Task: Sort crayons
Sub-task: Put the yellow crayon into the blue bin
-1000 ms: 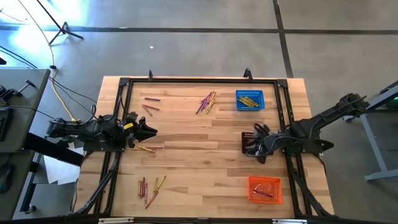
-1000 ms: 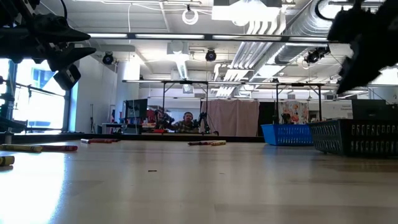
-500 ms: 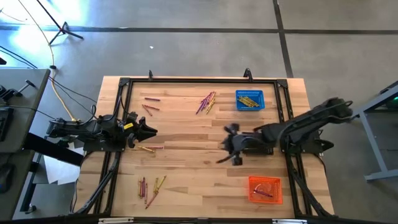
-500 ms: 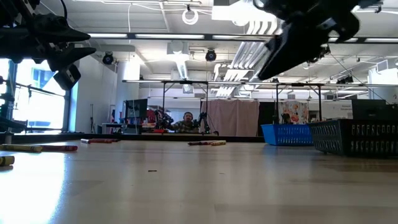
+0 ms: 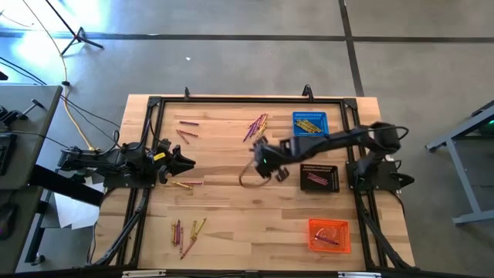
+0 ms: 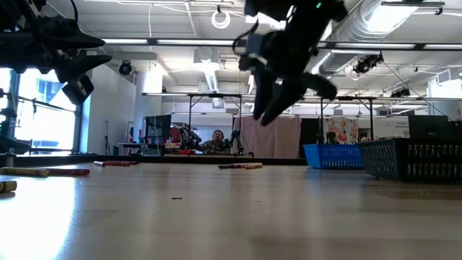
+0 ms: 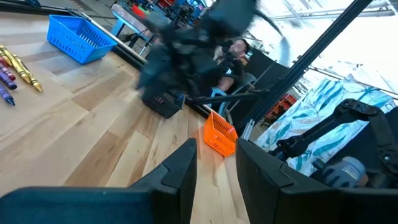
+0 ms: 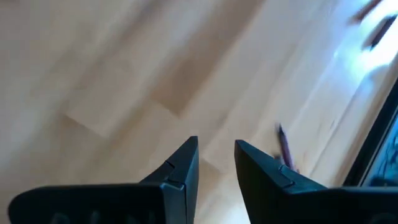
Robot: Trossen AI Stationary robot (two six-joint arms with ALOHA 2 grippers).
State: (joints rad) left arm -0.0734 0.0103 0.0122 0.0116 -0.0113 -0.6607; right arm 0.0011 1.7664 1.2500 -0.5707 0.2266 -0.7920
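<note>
Crayons [image 5: 257, 126] lie beside the blue basket [image 5: 309, 123]; the right gripper [image 5: 261, 158], fingers apart and empty, hovers just beyond them.

Right arm stretched to table centre, right gripper [image 5: 261, 158] raised, fingers parted, empty; left gripper [image 5: 187, 163] at left, parted.

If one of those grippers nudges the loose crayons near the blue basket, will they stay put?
Probably not. The crayons look like thin round sticks lying flat on smooth wood, so a push would likely roll or scatter them. They seem stiff and light. Bunched closely, one nudge would probably shift several together.
</note>
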